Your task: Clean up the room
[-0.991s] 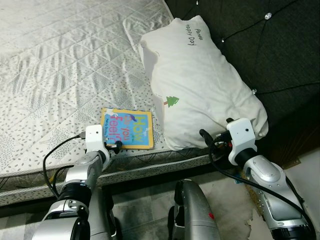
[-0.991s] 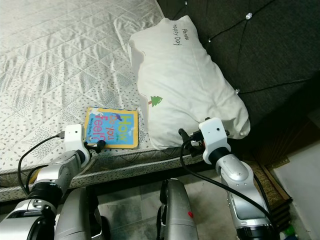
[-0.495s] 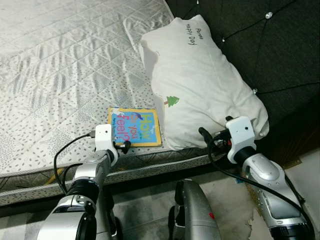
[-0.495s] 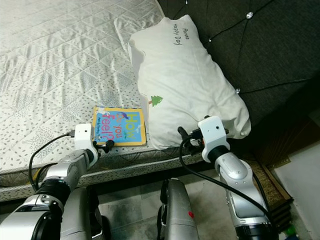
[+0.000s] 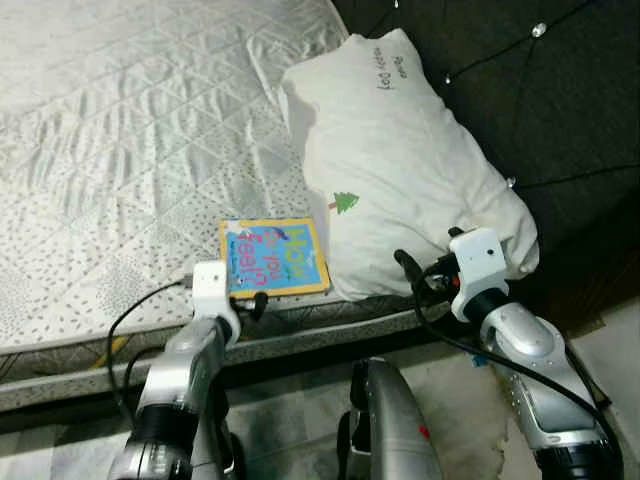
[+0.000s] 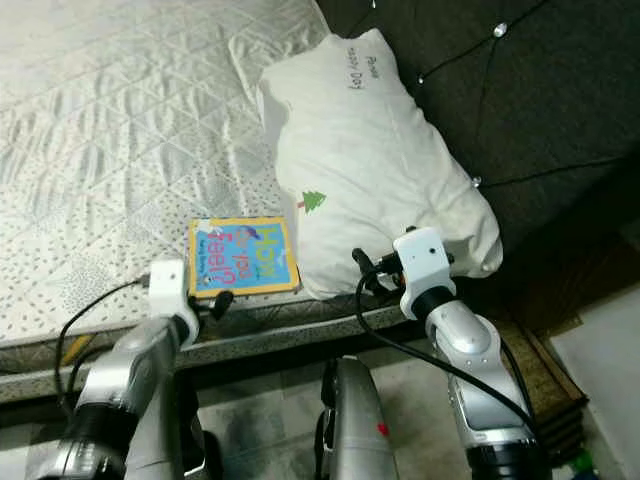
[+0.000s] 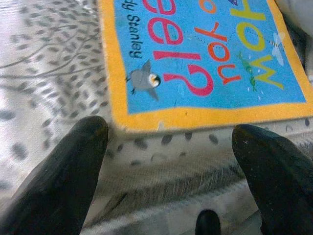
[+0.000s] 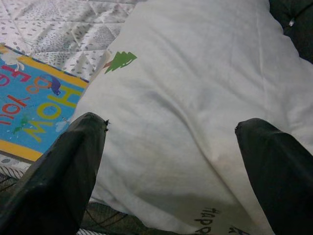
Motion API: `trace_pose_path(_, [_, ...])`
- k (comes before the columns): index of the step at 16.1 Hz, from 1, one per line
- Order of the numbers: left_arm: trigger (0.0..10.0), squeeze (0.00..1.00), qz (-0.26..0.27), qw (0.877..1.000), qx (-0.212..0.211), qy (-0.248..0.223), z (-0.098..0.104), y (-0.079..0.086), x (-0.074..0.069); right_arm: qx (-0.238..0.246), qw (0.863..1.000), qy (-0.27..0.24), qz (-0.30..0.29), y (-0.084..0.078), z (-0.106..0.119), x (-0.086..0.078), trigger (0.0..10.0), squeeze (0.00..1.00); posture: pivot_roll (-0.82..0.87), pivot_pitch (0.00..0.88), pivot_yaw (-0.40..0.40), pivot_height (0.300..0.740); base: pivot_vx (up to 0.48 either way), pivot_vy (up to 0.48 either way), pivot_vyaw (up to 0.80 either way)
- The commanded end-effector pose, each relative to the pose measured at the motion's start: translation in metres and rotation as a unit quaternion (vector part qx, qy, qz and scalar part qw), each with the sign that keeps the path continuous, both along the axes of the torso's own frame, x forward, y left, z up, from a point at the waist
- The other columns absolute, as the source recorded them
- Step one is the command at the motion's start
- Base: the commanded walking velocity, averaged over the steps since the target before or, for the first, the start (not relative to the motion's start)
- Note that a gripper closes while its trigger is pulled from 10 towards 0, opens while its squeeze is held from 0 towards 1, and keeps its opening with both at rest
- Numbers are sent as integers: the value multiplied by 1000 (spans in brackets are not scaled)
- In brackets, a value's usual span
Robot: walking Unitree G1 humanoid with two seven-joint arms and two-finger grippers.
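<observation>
A blue picture book with a yellow border lies flat on the quilted mattress, close to its near edge. Its right side touches a white pillow that rests against the dark headboard. My left gripper is open at the mattress edge, just short of the book's near edge, its fingers spread wider than the book's corner. My right gripper is open at the pillow's near side, holding nothing.
A dark tufted headboard with small light points rises behind the pillow. The mattress side runs across in front of me. Pale floor shows below, beside my torso.
My left gripper moved right along the mattress edge and now sits in front of the book. The right gripper stayed at the pillow. The camera shifted slightly.
</observation>
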State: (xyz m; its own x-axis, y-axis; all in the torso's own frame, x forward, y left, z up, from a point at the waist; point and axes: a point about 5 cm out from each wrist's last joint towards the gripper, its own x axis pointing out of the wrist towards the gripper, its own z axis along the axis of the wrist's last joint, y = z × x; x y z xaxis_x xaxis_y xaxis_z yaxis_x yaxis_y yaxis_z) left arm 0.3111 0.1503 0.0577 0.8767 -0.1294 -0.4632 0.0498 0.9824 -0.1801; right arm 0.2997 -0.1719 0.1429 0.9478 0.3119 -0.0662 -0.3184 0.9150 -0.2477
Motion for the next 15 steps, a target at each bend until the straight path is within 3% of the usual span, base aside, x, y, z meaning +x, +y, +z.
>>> trace_pose_path(1, [10000, 0, -1, 1000, 0, -1, 4, -3, -6, 0, 1000, 4, -13, -7, -3, 0, 10000, 0, -69, 185, -98, 576, 0, 0, 0])
trace_pose_path(5, [10000, 0, 20, 999, 24, -25, 21, 3, -51, 5, 1000, 4, -13, -3, -7, 4, 10000, 0, -38, 167, -93, 576, 0, 0, 0])
trace_pose_path(6, [10000, 0, 24, 998, 31, -39, 25, 4, -56, 7, 1000, 4, -13, -2, -8, 5, 10000, 0, -22, 154, -91, 576, 0, 0, 0])
trace_pose_path(7, [10000, 0, 35, 997, 28, -65, 32, 4, -58, 12, 1000, 3, -13, 0, -8, 7, 10000, 0, -10, 143, -88, 576, 0, 0, 0])
trace_pose_path(8, [10000, 0, 57, 989, 25, -131, 51, 5, -58, 26, 1000, -2, -10, 7, -8, 11, 10000, 0, 12, 118, -85, 576, 0, 0, 0])
trace_pose_path(9, [10000, 0, 57, 987, 19, -149, 57, 4, -57, 31, 999, -4, -8, 11, -7, 13, 10000, 0, 20, 109, -83, 576, 0, 0, 0])
trace_pose_path(10, [10000, 0, 53, 978, 16, -200, 74, 3, -55, 49, 999, -8, -6, 19, -5, 16, 10000, 0, 38, 82, -79, 576, 0, 0, 0])
trace_pose_path(12, [10000, 0, 53, 969, 20, -242, 88, 6, -53, 71, 997, -10, -12, 26, -5, 22, 10000, 0, 58, 44, -69, 576, 0, 0, 0])
trace_pose_path(14, [10000, 0, 71, 954, 48, -288, 96, 16, -54, 132, 990, -13, -38, 32, 0, 32, 10000, 0, 80, 0, -49, 576, 0, 0, 0])
trace_pose_path(15, [10000, 0, 74, 953, 53, -288, 95, 18, -54, 141, 989, -13, -42, 33, 1, 33, 10000, 0, 83, 0, -45, 576, 0, 0, 0])
